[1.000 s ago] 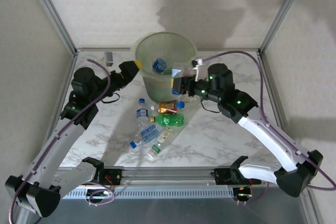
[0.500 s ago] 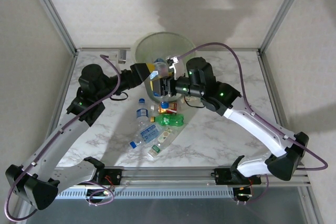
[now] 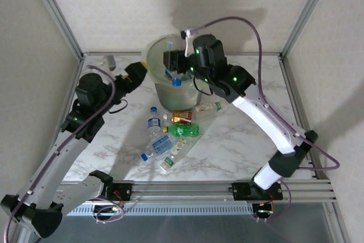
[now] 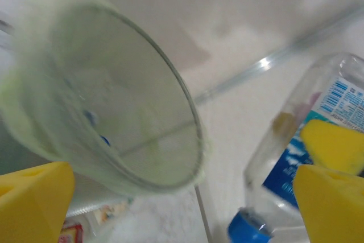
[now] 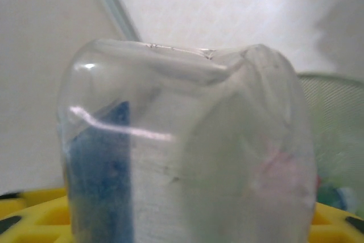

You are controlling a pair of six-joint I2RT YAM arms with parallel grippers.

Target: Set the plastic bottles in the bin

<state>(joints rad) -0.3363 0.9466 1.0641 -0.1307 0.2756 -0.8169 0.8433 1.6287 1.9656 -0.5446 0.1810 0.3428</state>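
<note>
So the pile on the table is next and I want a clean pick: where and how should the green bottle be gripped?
Grip the green bottle round mid-body, coming straight down from above. It lies on its side, roughly left to right in the overhead view, so close across its width. The red-labelled bottle lies close behind it, so room looks tight.

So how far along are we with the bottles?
Partly done. Inside the bin, blue shapes suggest something is in already, too blurred to count. In hand: the right gripper holds a bottle cap-down above the bin, not yet dropped; the left gripper is open beside it. Left: about six bottles on the table.
</note>
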